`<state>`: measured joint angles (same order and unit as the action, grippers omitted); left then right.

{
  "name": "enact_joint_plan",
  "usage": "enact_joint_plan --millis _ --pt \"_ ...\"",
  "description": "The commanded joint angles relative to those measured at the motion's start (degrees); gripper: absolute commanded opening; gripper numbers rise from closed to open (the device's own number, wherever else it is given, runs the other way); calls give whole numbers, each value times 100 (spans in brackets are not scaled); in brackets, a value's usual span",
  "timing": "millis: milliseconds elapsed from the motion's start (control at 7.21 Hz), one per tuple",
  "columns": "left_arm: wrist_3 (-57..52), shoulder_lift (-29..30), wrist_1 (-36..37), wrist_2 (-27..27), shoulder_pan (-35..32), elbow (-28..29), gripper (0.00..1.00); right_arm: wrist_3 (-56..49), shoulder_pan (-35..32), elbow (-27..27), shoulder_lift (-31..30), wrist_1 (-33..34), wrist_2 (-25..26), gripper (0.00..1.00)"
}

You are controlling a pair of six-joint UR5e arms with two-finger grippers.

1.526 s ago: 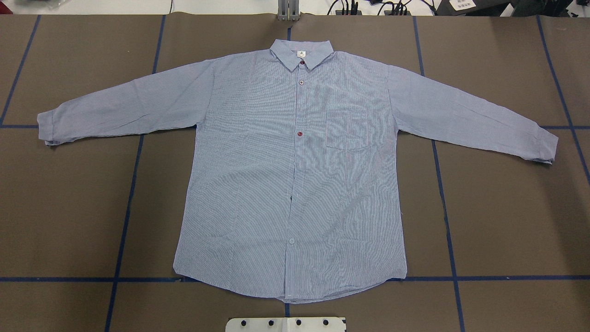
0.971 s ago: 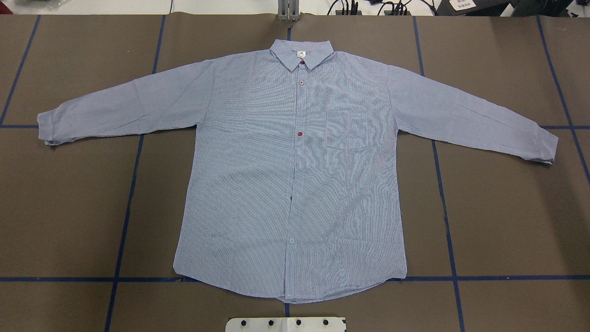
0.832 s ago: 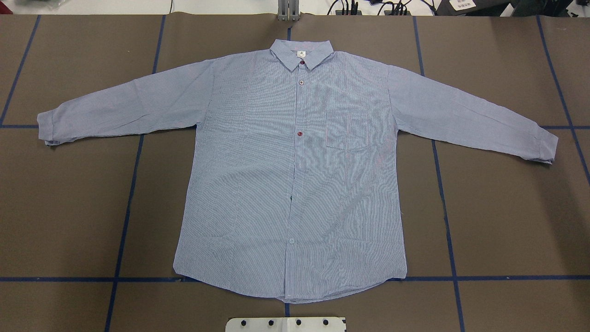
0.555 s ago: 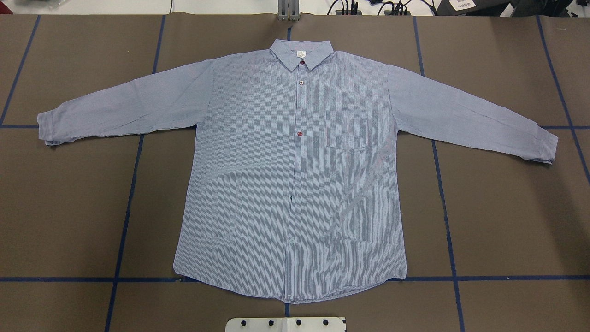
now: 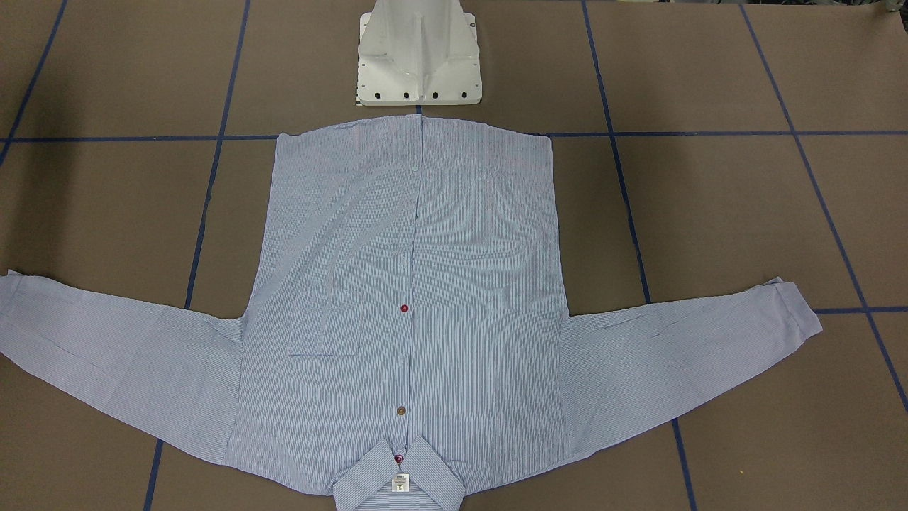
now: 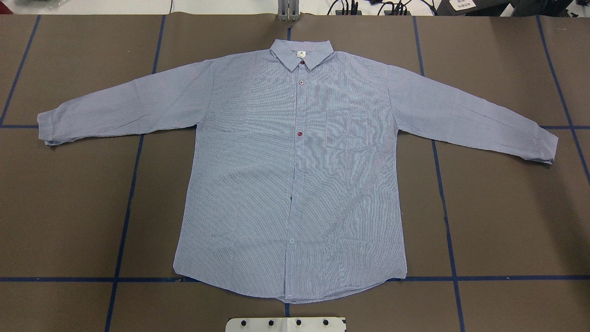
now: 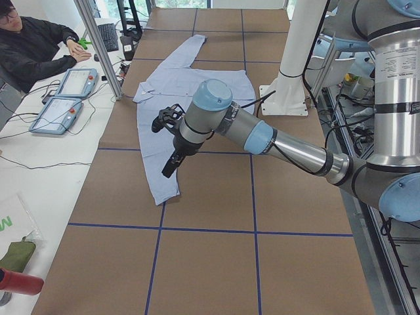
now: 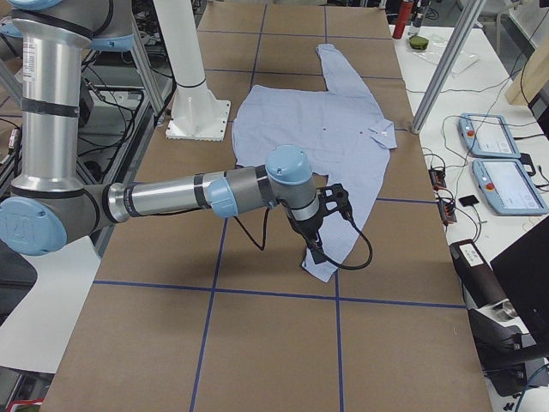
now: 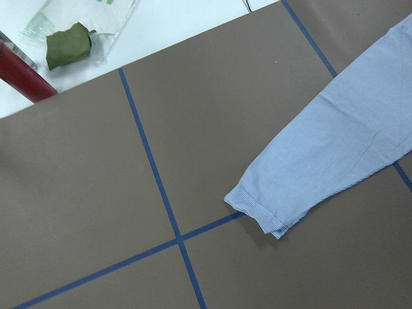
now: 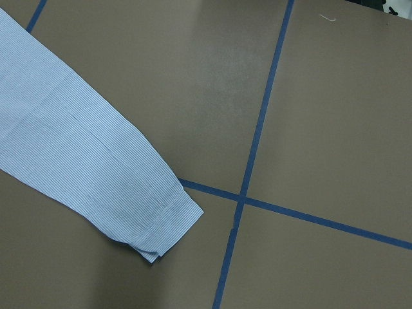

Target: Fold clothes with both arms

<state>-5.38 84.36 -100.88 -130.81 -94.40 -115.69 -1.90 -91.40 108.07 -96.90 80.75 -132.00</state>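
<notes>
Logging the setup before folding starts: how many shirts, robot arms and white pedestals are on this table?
shirt: 1
robot arms: 2, the left arm and the right arm
white pedestal: 1
Total: 4

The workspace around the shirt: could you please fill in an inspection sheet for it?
Surface: brown table cover with blue tape grid, lying flat.
Job's things: shirt spread flat, front up, sleeves out, unfolded.
Clutter: green bundle and red cylinder on the white bench beyond one cuff.
Grippers: left gripper and right gripper, each above the table near a sleeve cuff; open or shut cannot be told.
Cables: black cable looped at the right wrist.
Surroundings: white pedestal base; person seated by two control pendants.
</notes>
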Motion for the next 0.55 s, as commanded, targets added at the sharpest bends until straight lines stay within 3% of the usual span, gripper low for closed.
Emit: enact_joint_plan --millis 0,277,416 --pt "2 19 -212 29 -8 160 100 137 8 30 66 -398 -177 100" --pt "-16 -7 -230 29 -8 169 100 1511 489 -58 66 -717 -186 100" --pt "-16 -7 -230 29 -8 143 100 2440 901 -275 40 -1571 -90 100"
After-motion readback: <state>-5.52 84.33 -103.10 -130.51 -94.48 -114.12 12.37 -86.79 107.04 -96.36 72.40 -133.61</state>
